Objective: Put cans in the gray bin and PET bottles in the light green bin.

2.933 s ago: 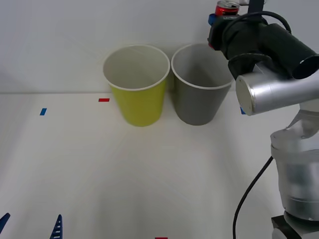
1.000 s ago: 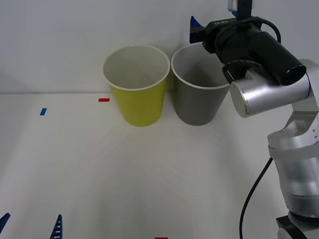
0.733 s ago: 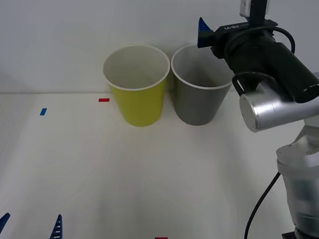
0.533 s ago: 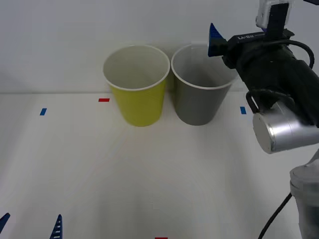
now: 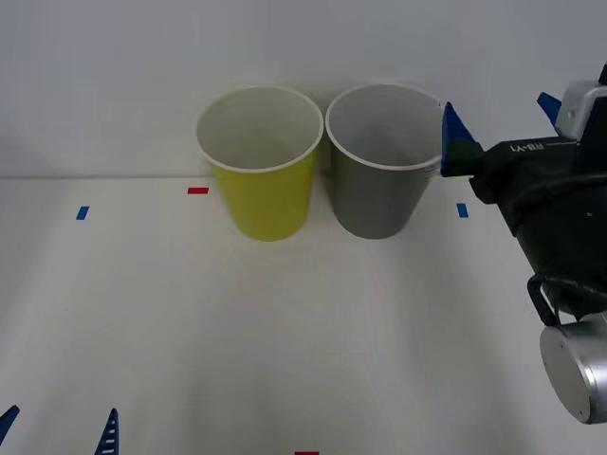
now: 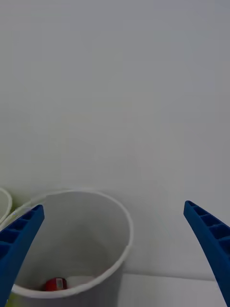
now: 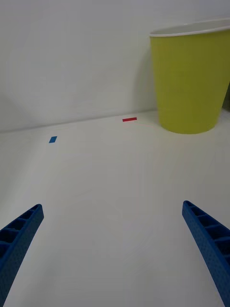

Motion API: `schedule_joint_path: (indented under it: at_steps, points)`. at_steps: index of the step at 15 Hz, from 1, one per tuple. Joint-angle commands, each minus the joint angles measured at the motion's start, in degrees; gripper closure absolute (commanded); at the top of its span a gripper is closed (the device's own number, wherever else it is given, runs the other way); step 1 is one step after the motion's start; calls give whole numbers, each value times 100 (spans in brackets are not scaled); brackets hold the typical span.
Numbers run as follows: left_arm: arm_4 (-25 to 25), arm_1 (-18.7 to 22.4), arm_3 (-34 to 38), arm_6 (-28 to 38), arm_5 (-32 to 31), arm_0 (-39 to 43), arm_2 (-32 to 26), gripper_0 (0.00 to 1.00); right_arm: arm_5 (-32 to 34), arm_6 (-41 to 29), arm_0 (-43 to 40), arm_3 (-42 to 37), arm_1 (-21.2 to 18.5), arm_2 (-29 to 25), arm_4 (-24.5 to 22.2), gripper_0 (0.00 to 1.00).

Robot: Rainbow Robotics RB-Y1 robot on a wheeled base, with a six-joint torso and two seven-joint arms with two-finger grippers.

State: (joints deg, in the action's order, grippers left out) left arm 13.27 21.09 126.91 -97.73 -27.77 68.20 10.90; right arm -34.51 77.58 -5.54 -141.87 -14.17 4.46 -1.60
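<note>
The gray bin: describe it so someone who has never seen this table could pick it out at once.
On the white table, two tapered cup-shaped bins stand side by side against the back wall. The gray bin is the one on the robot's right, nearest the open right gripper. Unlike the light green bin, it is dark gray and holds a small red can.

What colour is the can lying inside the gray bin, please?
Red; the can shows best in the right wrist view.

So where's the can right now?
The can lies at the bottom of the gray bin, right of the green bin; the open right gripper is beside the gray bin.
</note>
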Motion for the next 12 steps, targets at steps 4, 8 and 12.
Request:
schedule_joint_path:
  at_steps: [4,8,12]
  points:
    - [0,0,0,0,0,0,0,0,1263,-138,-1099,-69,-464,-33,257,0]
    - [0,0,0,0,0,0,0,0,1377,-103,-1266,-69,-262,-24,178,0]
    - [0,0,0,0,0,0,0,0,1571,-15,-1687,-60,55,-42,134,0]
